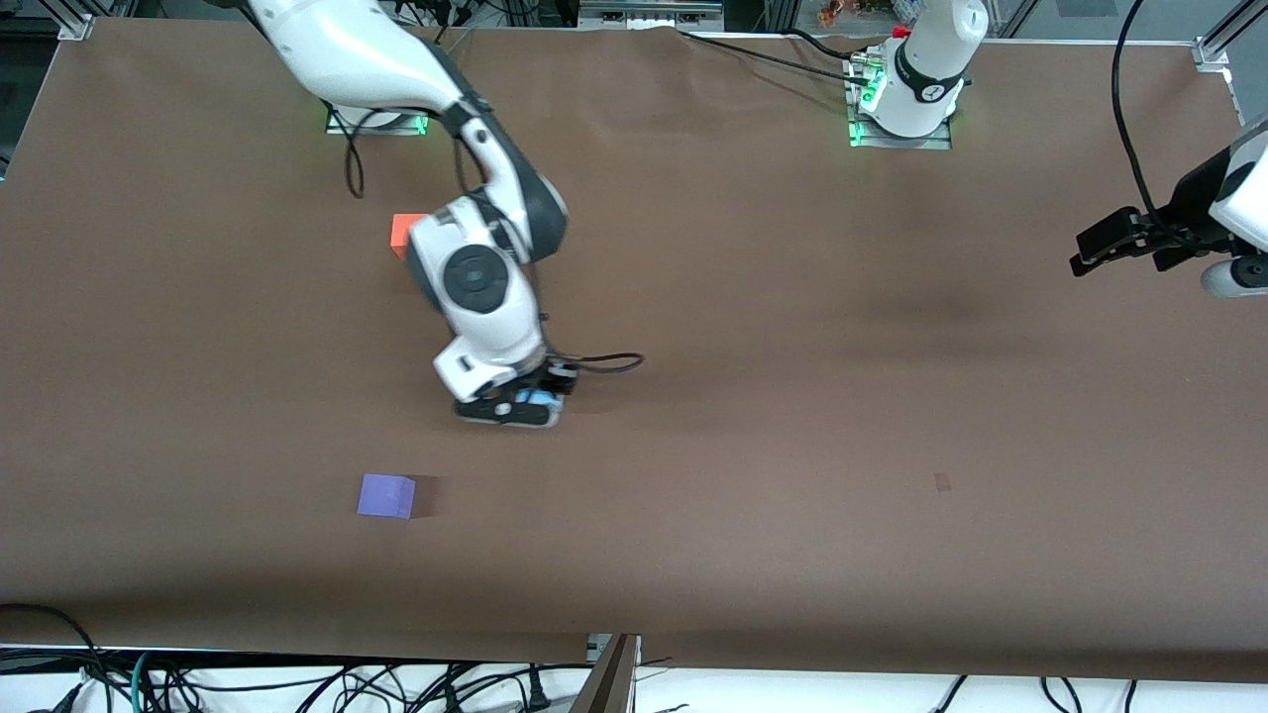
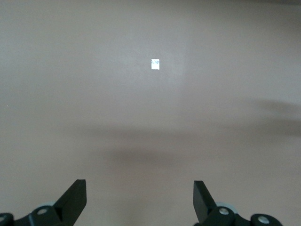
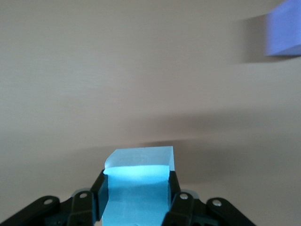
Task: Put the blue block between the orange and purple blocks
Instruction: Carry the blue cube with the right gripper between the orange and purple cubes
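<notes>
Stretching wide under both arms, the brown table (image 1: 753, 327) had open room over most of its middle and toward the left arm's end, where only a small pale mark (image 1: 942, 482) showed on the cover. The orange block (image 1: 401, 234) sat toward the edge along which the arm bases stood, at the right arm's end, partly hidden by the right arm. The purple block (image 1: 386, 495) lay nearer the front camera's edge, well apart from the orange one, with bare cover all round it.

The right gripper (image 1: 525, 404) was low over the table between those two blocks, a little toward the middle of the table from the line joining them. Its fingers (image 3: 176, 200) were closed on the blue block (image 3: 138, 188), pressing on two opposite faces, and the purple block showed at the edge of the right wrist view. The blue block was clear of the table.

The left gripper (image 1: 1119, 248) waited high over the table toward the left arm's end, its fingers (image 2: 75, 200) spread wide and holding nothing.
</notes>
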`<state>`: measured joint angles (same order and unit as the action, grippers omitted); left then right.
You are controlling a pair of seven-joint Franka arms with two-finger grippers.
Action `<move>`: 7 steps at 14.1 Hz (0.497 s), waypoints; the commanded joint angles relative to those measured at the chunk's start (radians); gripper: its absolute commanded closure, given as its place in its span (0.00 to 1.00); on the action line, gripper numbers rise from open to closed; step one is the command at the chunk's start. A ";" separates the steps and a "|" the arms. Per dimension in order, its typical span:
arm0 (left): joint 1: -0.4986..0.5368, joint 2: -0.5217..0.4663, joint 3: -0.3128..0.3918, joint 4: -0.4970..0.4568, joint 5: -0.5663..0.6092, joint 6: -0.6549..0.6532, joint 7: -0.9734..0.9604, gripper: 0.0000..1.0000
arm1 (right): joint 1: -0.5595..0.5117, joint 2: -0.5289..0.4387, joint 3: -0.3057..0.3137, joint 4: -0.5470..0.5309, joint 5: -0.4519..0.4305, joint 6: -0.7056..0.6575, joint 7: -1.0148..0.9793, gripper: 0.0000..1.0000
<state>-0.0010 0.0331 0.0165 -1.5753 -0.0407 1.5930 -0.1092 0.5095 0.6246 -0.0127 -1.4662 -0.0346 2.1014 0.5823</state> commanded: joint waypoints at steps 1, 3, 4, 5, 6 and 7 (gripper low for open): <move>0.003 -0.002 -0.006 0.031 0.015 -0.018 0.022 0.00 | -0.061 -0.143 -0.018 -0.181 0.016 -0.015 -0.101 0.86; 0.001 -0.002 -0.013 0.024 0.045 -0.028 0.042 0.00 | -0.094 -0.193 -0.036 -0.264 0.025 -0.011 -0.102 0.86; 0.001 -0.002 -0.013 0.023 0.054 -0.033 0.061 0.00 | -0.100 -0.209 -0.049 -0.293 0.025 -0.003 -0.104 0.86; 0.003 -0.002 -0.013 0.020 0.056 -0.048 0.075 0.00 | -0.106 -0.224 -0.052 -0.331 0.025 0.012 -0.111 0.86; 0.003 -0.002 -0.012 0.018 0.056 -0.057 0.092 0.00 | -0.118 -0.246 -0.068 -0.380 0.025 0.049 -0.134 0.86; 0.003 -0.001 -0.012 0.018 0.056 -0.062 0.118 0.00 | -0.127 -0.269 -0.085 -0.444 0.025 0.101 -0.174 0.86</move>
<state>-0.0016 0.0329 0.0081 -1.5627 -0.0054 1.5542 -0.0488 0.3960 0.4382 -0.0772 -1.7588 -0.0257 2.1142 0.4682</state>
